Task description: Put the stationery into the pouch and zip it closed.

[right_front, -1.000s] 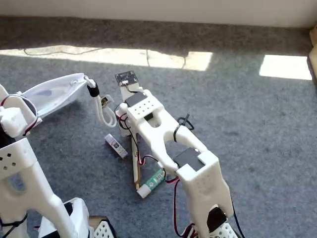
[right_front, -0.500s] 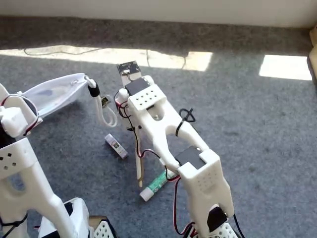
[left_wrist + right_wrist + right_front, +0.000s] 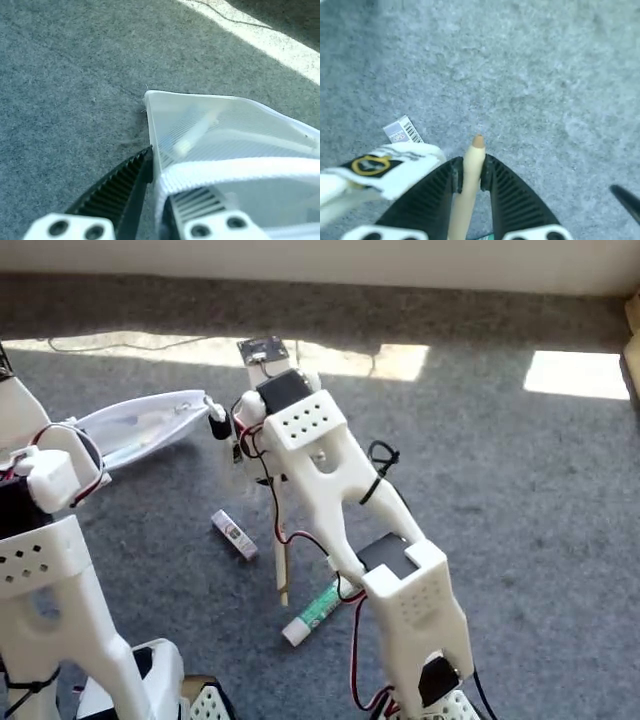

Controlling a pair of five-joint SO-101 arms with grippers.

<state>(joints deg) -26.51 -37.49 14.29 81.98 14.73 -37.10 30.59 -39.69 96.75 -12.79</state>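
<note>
A white mesh pouch (image 3: 140, 427) is held up at the left of the carpet, its mouth end with a black zipper pull (image 3: 216, 420) facing the right arm. My left gripper (image 3: 155, 182) is shut on the pouch's edge (image 3: 220, 170); a pale pen-like thing (image 3: 195, 134) shows inside the mesh. My right gripper (image 3: 471, 172) is shut on a wooden pencil (image 3: 474, 159), which hangs tilted (image 3: 281, 545) just right of the pouch mouth. On the carpet lie a small eraser (image 3: 233, 535) and a glue stick (image 3: 314, 612).
The pouch's white strap with a label (image 3: 385, 164) hangs close beside the right gripper's fingers. Grey carpet (image 3: 520, 490) stretches open to the right. Sunlit patches and a thin cable (image 3: 120, 340) lie at the far side.
My right arm has risen nearly straight up, carrying the pencil off the glue stick. The left arm has shifted the pouch and its strap to the right.
</note>
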